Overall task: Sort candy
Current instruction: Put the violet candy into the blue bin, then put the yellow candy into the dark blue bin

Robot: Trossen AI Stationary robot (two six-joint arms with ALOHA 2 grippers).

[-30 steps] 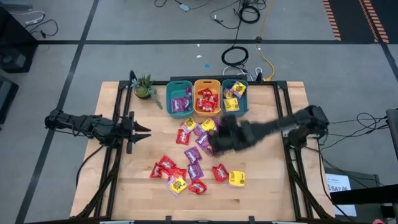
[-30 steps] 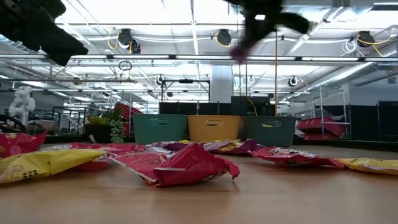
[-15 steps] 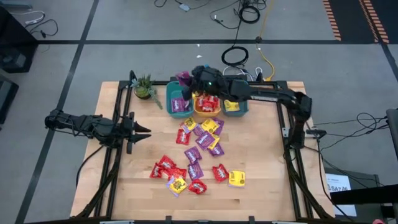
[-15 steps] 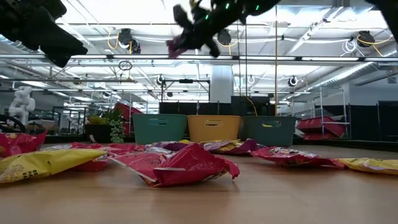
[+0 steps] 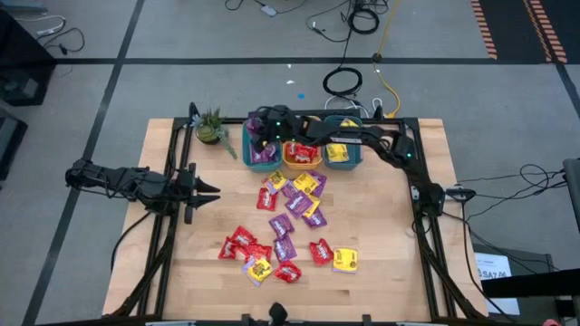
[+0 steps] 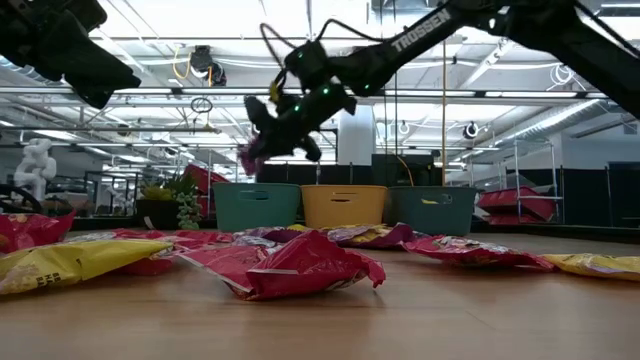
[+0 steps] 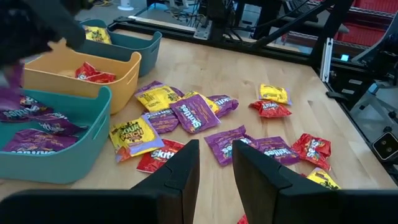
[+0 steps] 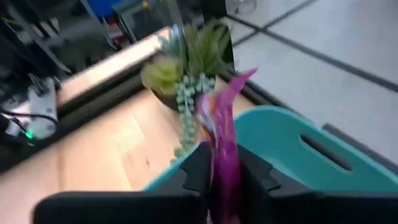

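Wrist view alone shows right claw (image 8: 225, 177) pinching purple candy packet (image 8: 224, 140) above teal bin (image 8: 311, 155)

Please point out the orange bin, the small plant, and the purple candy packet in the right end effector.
orange bin (image 5: 302, 156): high view, candy-free front wall.
small plant (image 5: 210, 127): high view, leaves.
purple candy packet (image 8: 225, 149): right wrist view, middle of packet.

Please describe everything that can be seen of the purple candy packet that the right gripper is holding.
The purple candy packet is a small, flat, shiny wrapper, magenta-purple with a little orange near its upper part. It stands on edge between the dark fingers of the right gripper, which press on both of its sides, and its crinkled top sticks out past them. It hangs in the air above the left teal bin, which already holds purple packets, close to the small potted plant. Nothing else touches it.
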